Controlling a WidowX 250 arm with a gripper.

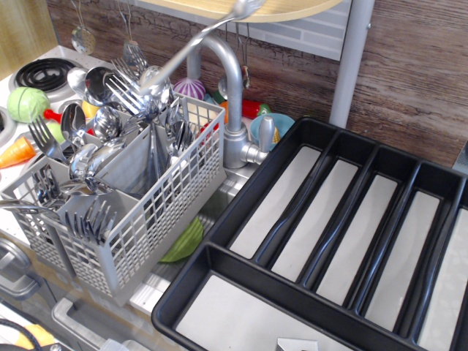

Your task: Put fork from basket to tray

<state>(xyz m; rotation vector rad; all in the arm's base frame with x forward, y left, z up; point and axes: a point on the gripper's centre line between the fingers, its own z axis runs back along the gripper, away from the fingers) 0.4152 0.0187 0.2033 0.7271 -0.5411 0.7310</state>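
The fork (191, 45) hangs slanted above the basket (146, 219), tines near the top edge of the frame. Its handle runs down-left to the cutlery in the basket's rear compartment, and its lower end is level with the tops of the other pieces there. The gripper is above the frame and out of view, so I cannot see what holds the fork. The basket is full of forks and spoons. The black tray (289, 291) lies to the right with pale grey compartments that hold no cutlery.
A metal faucet (232, 95) arches just behind the basket, close to the fork's path. A wooden shelf (292, 9) and a grey post (351, 58) are above the tray's back. A stove burner (40, 72) and toy vegetables (28, 104) lie at left.
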